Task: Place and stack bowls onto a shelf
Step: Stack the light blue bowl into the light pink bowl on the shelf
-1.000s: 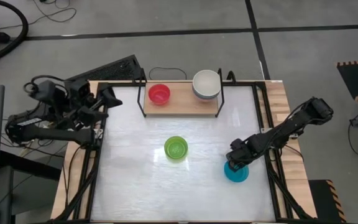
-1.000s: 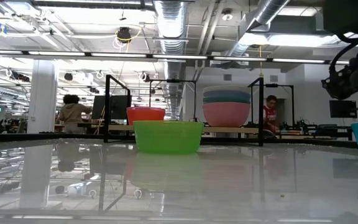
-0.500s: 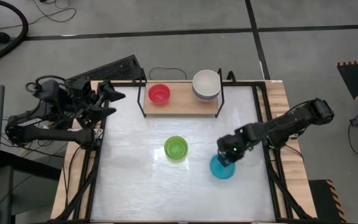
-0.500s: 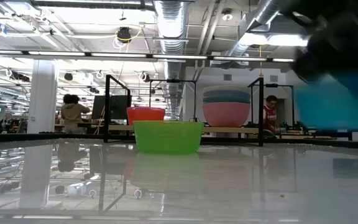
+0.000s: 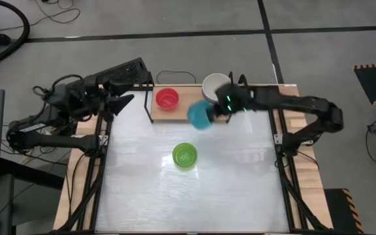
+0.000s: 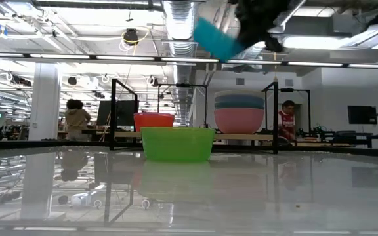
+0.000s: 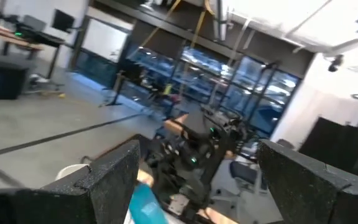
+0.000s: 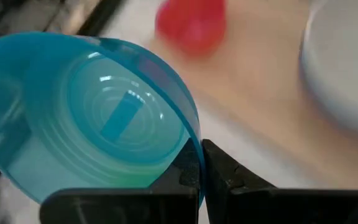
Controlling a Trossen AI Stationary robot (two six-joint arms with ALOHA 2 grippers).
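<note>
Pincer, my right one (image 8: 199,163): pinching rim of small teal plastic bowl (image 5: 200,115), empty, tilted above light-wood shelf (image 5: 187,108) | left pincer (image 5: 124,92): spread | small lime-green plastic bowl (image 5: 185,155): empty, on table.

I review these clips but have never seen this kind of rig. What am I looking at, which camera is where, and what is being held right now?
Two dark robot arms work at a white table. The high view looks straight down; the low view looks level across the tabletop; each wrist view sits on an arm, looking past its own fingers.

The right gripper is shut on the rim of a teal bowl, held tilted in the air at the front edge of the wooden shelf. The right wrist view shows the same bowl up close. On the shelf stand a red-orange bowl and a stack of larger bowls, cream-white on top. A lime green bowl sits on the table. The left gripper waits open at the table's far left corner.
</note>
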